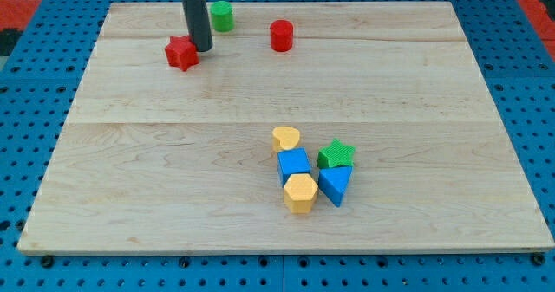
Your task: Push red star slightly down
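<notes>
The red star (181, 53) lies near the view's top left on the wooden board (173, 171). My tip (201, 48) stands on the board just to the right of the red star, touching or almost touching its right side. The dark rod rises from there out of the view's top.
A green cylinder (223, 16) sits just up and right of the rod. A red cylinder (281, 35) lies further right. A cluster sits at lower middle: yellow heart (285, 139), blue cube (294, 165), green star (336, 154), blue triangle (335, 185), yellow hexagon (300, 193).
</notes>
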Controlling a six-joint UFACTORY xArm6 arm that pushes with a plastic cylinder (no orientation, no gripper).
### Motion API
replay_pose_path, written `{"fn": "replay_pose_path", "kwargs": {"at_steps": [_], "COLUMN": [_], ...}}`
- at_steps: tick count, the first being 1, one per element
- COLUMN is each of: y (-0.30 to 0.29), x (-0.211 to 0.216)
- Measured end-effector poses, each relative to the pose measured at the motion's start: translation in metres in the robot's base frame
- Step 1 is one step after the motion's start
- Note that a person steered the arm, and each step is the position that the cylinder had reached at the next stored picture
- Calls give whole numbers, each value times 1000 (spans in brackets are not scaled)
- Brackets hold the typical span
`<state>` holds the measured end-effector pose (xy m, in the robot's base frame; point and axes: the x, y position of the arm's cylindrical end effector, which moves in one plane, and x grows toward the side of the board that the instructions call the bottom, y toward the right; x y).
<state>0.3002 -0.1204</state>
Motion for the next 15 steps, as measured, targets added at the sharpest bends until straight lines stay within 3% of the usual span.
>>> {"fn": "replay_pose_path", "kwargs": {"at_steps": [2, 4, 5, 6, 7, 9, 10, 12, 15], "y": [-24, -48, -100, -100, -107, -106, -72, -68, -65], "x": [17, -35, 12, 99, 88, -10, 2, 147, 92]}}
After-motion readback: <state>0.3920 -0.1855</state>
